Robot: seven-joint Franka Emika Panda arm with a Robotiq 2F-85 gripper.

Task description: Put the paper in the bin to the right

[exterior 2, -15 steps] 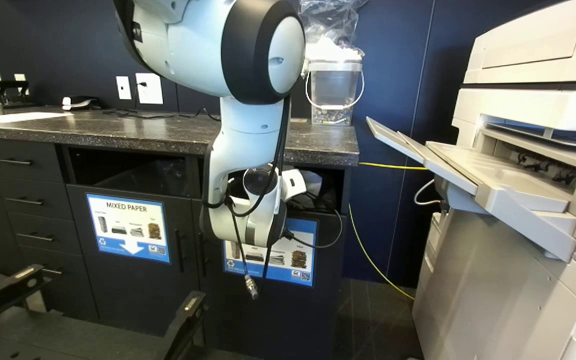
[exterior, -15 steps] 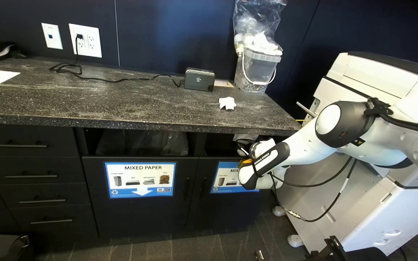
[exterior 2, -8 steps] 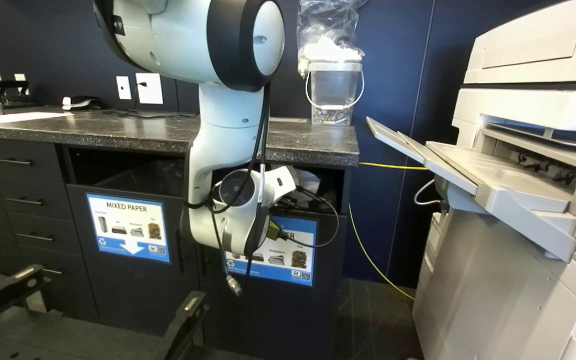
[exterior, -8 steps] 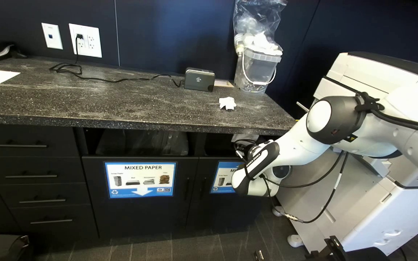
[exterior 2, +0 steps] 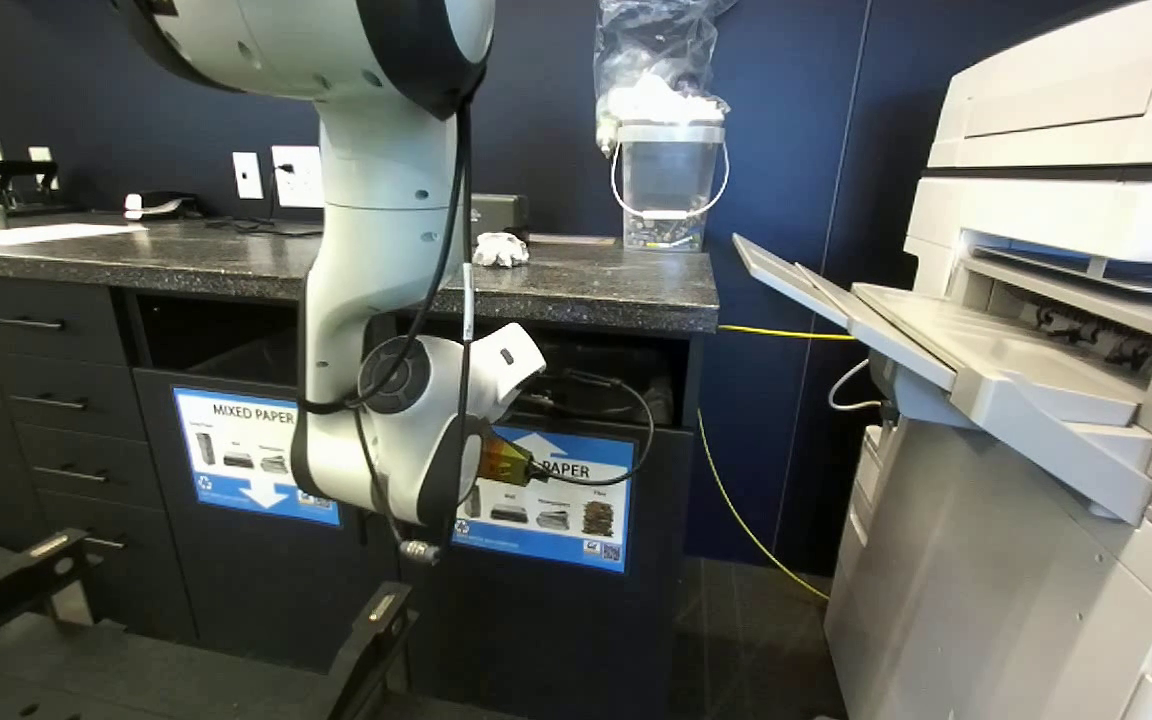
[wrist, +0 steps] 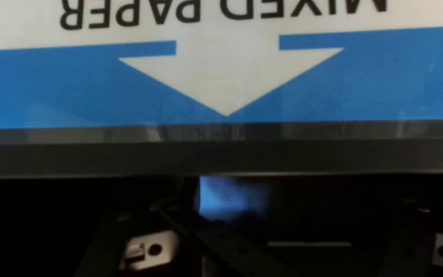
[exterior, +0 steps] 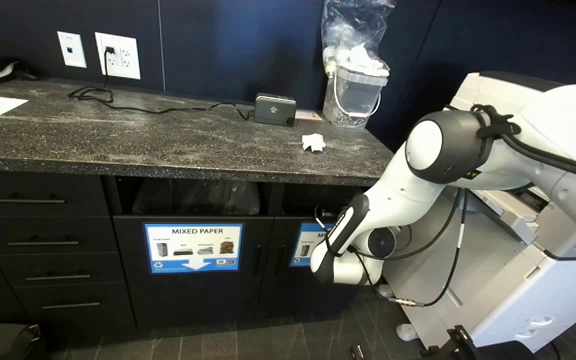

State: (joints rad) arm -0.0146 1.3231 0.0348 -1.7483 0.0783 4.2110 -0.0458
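Black two-fingered gripper — spread wide — has been swung aside, white crumpled paper uncovered on the counter, seemingly unbinned.

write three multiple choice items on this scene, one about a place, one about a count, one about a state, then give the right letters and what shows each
1. Where does the crumpled white paper lie?
A) on the floor
B) on the printer
C) on the counter

2. How many stacked drawers show in the cabinet?
A) two
B) four
C) seven

3. How does the gripper stand?
A) open
B) fully shut
C) clamped on the crumpled white paper

Right letters:
1: C, both exterior views show it resting on the countertop.
2: B, four fronts show one below another in an exterior view.
3: A, the wrist view shows its fingers wide apart.
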